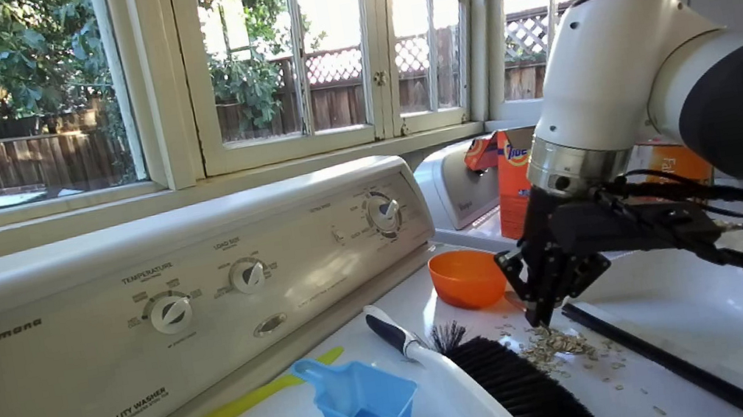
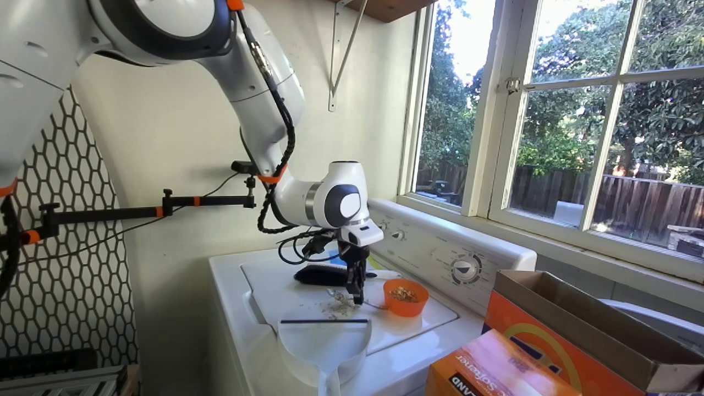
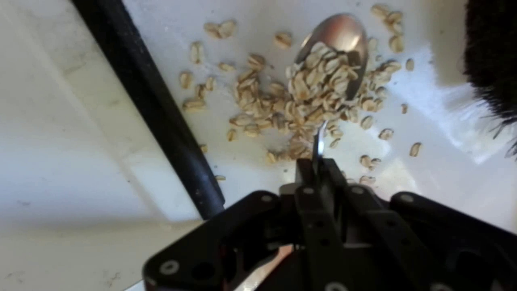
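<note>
While the black two-fingered gripper [image 3: 318, 165] clenches the handle of a shiny metal spoon [image 3: 341, 32], pale oat flakes [image 3: 319, 81] partly cover the spoon's bowl and lie scattered around it on a white washer lid [image 3: 246, 173]. In an exterior view, a black-bristled, white-handled brush [image 1: 511, 384] lies near left of the flakes, a white plastic dustpan [image 1: 718, 303] right, a round orange bowl [image 1: 468, 279] farther, an orange cardboard Tide box [image 1: 513, 197] farthest.

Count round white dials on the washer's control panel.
3: temperature dial, load-size dial beside it, third dial at the end opposite the dark Amana lettering. None looks hidden.
</note>
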Robot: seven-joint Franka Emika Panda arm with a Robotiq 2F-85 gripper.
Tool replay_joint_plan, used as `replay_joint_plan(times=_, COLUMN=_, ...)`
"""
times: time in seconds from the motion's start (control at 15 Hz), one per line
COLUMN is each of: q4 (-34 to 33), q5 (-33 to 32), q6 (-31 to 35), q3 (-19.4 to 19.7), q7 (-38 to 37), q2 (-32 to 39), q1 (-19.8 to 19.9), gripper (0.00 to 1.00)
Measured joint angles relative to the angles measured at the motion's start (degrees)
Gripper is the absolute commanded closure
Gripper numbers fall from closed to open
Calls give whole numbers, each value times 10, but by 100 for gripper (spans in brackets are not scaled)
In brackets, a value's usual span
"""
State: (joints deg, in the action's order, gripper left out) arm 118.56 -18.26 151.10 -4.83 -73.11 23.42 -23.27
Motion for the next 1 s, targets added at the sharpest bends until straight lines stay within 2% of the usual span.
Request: replay_joint_plan(times=1.0, q4=5, q5=0, q6=0, q3=0, q7=-1, q2=-30, q1=-5, gripper=98)
